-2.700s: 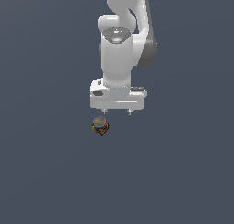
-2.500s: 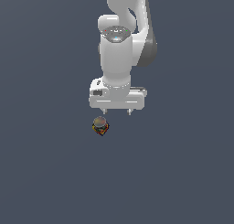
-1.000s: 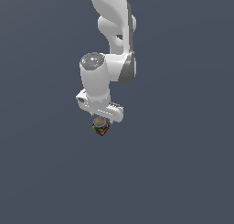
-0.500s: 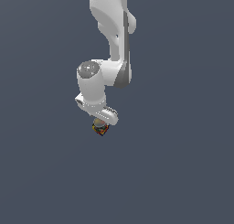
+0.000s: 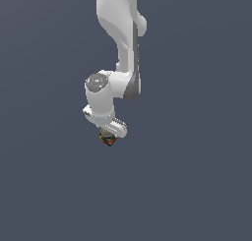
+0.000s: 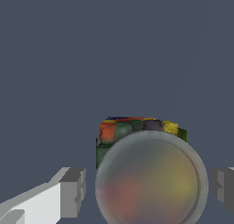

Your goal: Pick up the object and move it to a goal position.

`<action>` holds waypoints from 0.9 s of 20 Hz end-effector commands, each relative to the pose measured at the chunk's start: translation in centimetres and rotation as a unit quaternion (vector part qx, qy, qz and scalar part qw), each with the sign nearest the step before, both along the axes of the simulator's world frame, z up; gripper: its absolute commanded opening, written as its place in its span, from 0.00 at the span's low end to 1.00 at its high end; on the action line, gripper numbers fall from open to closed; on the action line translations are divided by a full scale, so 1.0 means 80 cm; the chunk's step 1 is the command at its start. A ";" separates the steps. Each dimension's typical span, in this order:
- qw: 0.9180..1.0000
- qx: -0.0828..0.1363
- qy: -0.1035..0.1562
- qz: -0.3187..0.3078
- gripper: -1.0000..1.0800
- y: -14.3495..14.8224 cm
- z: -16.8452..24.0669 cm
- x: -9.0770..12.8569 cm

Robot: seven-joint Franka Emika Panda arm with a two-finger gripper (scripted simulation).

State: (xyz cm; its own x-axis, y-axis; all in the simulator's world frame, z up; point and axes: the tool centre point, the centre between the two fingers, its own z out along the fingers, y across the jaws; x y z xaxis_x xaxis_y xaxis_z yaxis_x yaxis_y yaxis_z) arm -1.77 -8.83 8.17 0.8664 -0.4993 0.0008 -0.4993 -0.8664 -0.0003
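Note:
The object (image 5: 108,140) is a small jar with red, yellow, orange, green and dark blue patches; it rests on the grey floor. In the exterior view only its lower part shows below the white hand. In the wrist view the object (image 6: 137,129) is seen from above, with its round grey rim filling the space between the fingers. My gripper (image 5: 109,134) is straight over it and low around it. It is open, with one grey fingertip (image 6: 73,191) on each side of the jar. A small gap shows beside one fingertip. The other fingertip (image 6: 224,189) is nearly at the rim.
The plain dark grey floor (image 5: 197,186) lies all around. The white arm (image 5: 120,33) rises from the hand to the top of the exterior view. No goal marker shows.
The arm has swung to the exterior view's left and come down. The hand has turned and now covers the jar's top, which earlier stood free below it. The jar has not moved.

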 end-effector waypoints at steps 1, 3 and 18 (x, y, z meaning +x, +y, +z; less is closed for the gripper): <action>1.000 0.000 0.000 -0.001 0.96 0.000 -0.016 -0.001; 1.000 0.000 0.000 -0.001 0.96 0.000 -0.024 -0.001; 1.000 0.000 0.000 -0.001 0.00 0.001 -0.029 0.000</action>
